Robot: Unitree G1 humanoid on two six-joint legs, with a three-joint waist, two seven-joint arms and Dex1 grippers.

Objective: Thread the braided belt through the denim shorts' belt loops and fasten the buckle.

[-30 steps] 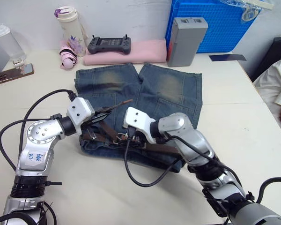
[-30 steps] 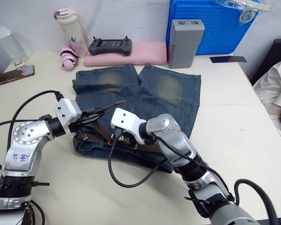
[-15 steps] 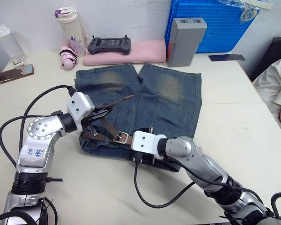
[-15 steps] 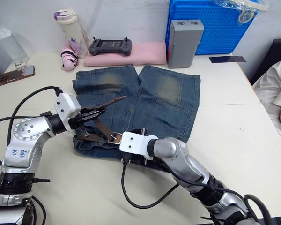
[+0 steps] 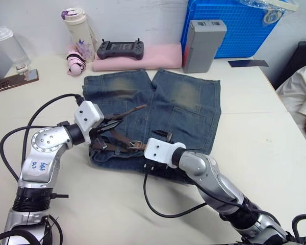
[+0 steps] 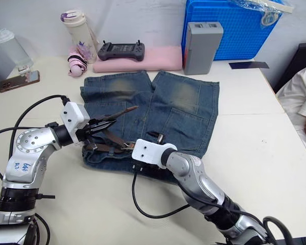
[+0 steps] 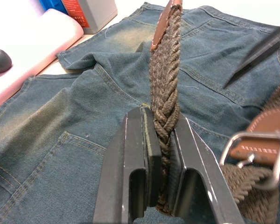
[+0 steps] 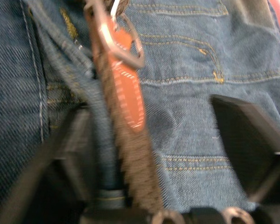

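Left claw (image 7: 161, 140) pinching belt (image 7: 165, 84) tip over shorts (image 5: 183, 97); right claw (image 8: 177, 154) spread wide, straddling strap beside buckle (image 7: 259, 151).

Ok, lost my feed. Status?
Left gripper shut on belt tip. Right gripper open astride belt near buckle. Buckle unfastened on shorts. Nothing blocking.

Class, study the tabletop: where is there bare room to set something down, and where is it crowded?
Free: the table between the denim shorts and its far right edge, and the near strip in front of the waistband. Crowded: the back edge, with bottles, pink pad, grey box and blue crate, and the waistband, where both grippers work the braided belt.
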